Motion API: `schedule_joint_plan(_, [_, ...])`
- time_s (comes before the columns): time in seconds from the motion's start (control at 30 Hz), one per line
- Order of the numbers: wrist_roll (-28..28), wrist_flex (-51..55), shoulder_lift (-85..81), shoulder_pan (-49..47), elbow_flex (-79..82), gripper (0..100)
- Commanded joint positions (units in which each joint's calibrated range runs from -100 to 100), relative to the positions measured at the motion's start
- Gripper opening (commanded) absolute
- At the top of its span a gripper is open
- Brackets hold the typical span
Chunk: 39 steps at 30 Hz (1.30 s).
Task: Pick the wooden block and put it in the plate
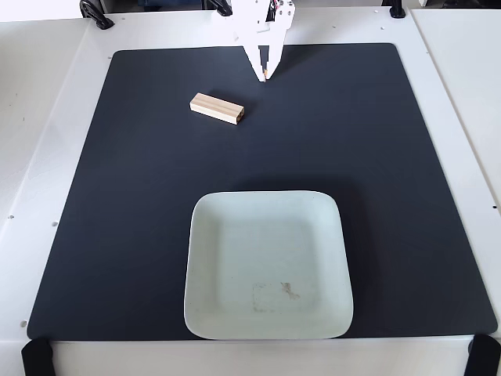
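Note:
The wooden block point(218, 109), light tan with striped sides, lies flat on the black mat in the upper middle-left of the fixed view. The plate point(205, 258), a pale mint-white square dish with rounded corners and scuff marks inside, sits empty at the mat's front centre. My white gripper point(266, 75) hangs at the back centre, pointing down, its fingertips close together and holding nothing. It is to the right of the block and a little behind it, not touching it.
The black mat point(391, 172) covers most of the white table point(462, 94). Black clamps sit at the table's back edge point(95, 16) and front corners point(37, 358).

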Motion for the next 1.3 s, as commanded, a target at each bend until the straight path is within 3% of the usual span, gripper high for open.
schedule_joint_plan(0.0, [-4.62, 0.38, 0.42, -0.23, -1.1, 1])
schedule_joint_plan(0.47, [-26.03, -0.23, 26.43, 4.36, -33.31, 1])
schedule_joint_plan(0.7, [-38.74, -0.15, 43.64, 13.21, -51.3, 1])
schedule_joint_plan(1.07, [-44.88, -0.32, 65.33, 25.52, -61.92, 1])
schedule_joint_plan(1.27, [-49.05, -10.04, 70.84, 26.76, -57.15, 1])
